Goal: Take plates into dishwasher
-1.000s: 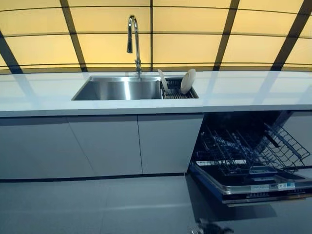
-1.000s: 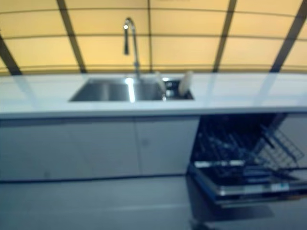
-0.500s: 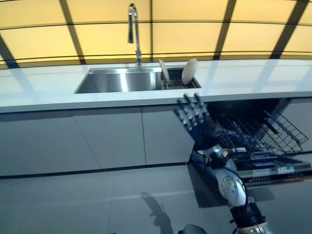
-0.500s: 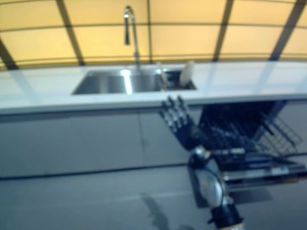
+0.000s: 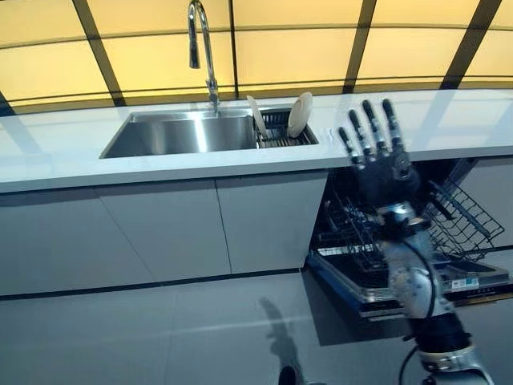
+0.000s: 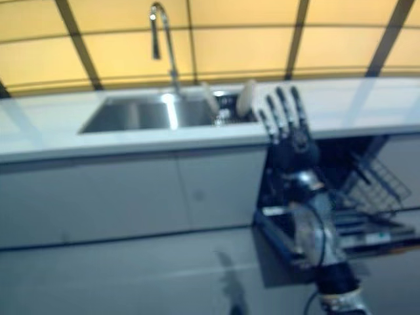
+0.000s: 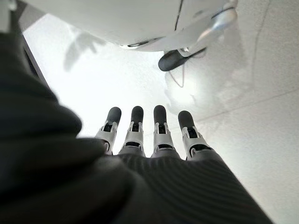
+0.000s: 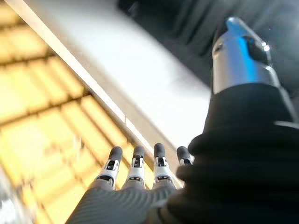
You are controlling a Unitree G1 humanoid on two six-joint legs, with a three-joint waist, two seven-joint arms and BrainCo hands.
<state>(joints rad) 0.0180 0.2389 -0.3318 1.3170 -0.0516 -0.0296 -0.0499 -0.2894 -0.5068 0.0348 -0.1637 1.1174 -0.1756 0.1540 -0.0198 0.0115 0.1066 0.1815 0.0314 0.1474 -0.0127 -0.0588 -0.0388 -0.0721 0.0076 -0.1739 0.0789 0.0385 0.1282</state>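
Observation:
Two pale plates stand on edge in a dark rack [image 5: 282, 136] at the right end of the steel sink [image 5: 180, 134]: one [image 5: 300, 115] on the right, one [image 5: 256, 119] on the left. The dishwasher [image 5: 405, 241] is open under the counter at the right, its wire rack [image 5: 458, 216] pulled out. My right hand [image 5: 377, 156] is raised in front of the counter edge, right of the plates, fingers straight and empty; it also shows in the right wrist view [image 8: 135, 172]. My left hand [image 7: 149, 135] shows only in its wrist view, fingers straight, over the floor.
A white counter [image 5: 64, 152] runs across the view with grey cabinet doors [image 5: 160, 233] below. A tall tap [image 5: 202, 48] stands behind the sink. The pulled-out dishwasher door [image 5: 417, 289] juts over the grey floor [image 5: 160, 337] at the right.
My right hand has risen from below the counter edge to counter height and moved right. The camera has shifted, so the sink and plates sit further left.

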